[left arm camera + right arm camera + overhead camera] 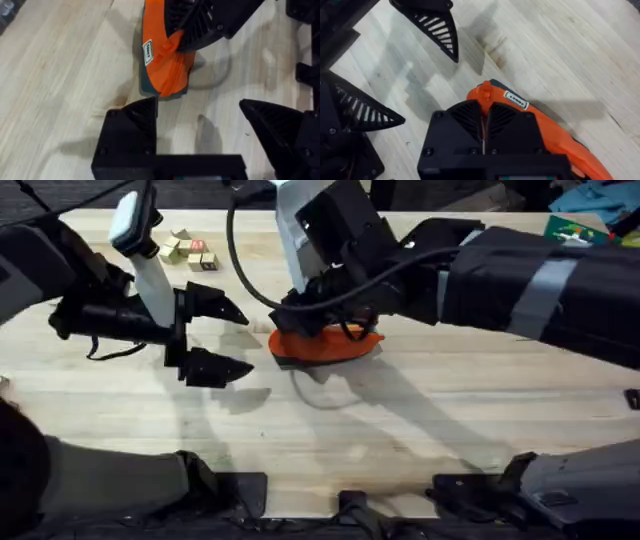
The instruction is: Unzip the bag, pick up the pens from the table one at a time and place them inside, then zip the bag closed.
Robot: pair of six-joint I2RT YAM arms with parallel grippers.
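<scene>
The orange bag (pixel 322 348) lies near the middle of the table (pixel 420 430), its dark base strip showing along the near side. My right gripper (pixel 326 330) reaches across from the right and is shut at the bag's left end, with the small orange pull (pixel 483 93) sticking out past its fingertips. In the left wrist view the bag (pixel 167 75) lies just ahead, under the right gripper (pixel 175 44). My left gripper (pixel 246 343) hovers open just left of the bag and holds nothing. The pens are out of view.
Small wooden blocks (pixel 190 250) sit at the back left of the table. A green item (pixel 575 228) lies at the back right corner. A black cable loops from the right arm over the bag's far side.
</scene>
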